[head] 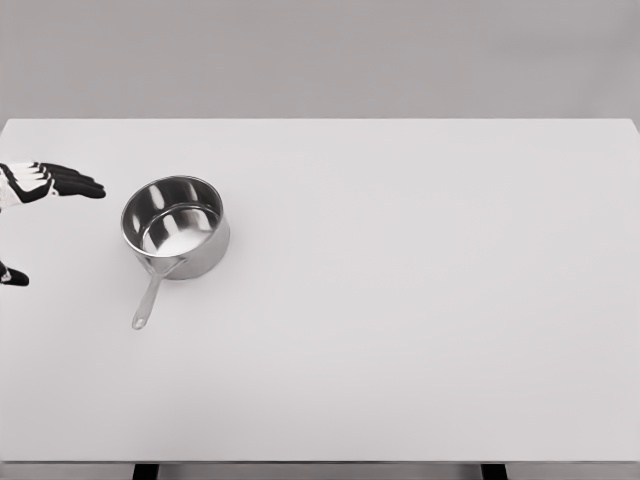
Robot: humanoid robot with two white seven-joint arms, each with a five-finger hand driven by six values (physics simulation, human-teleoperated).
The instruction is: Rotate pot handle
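Where the left arm enters at the picture's left edge, only the left hand [45, 183] is visible: its black-tipped fingers [80, 185] lie extended and loosely spread, pointing toward 3 o'clock, and they hold nothing. A separate dark tip, probably the thumb, shows lower at the same edge. The fingertips stop near the pot [177, 227] but stay apart from it, with bare surface between them. The pot, a polished steel saucepan, stands upright on the left part of the white tabletop [420, 300], its open mouth facing up and its interior reflecting light. Its handle [150, 300] runs from the pot's near wall toward 7 o'clock and rests low over the tabletop, ending in a rounded tip. Behind the tabletop's far edge rises a plain grey wall [320, 55]. Two dark supports show at the bottom edge below the tabletop. The wrist and forearm are cut off by the frame.
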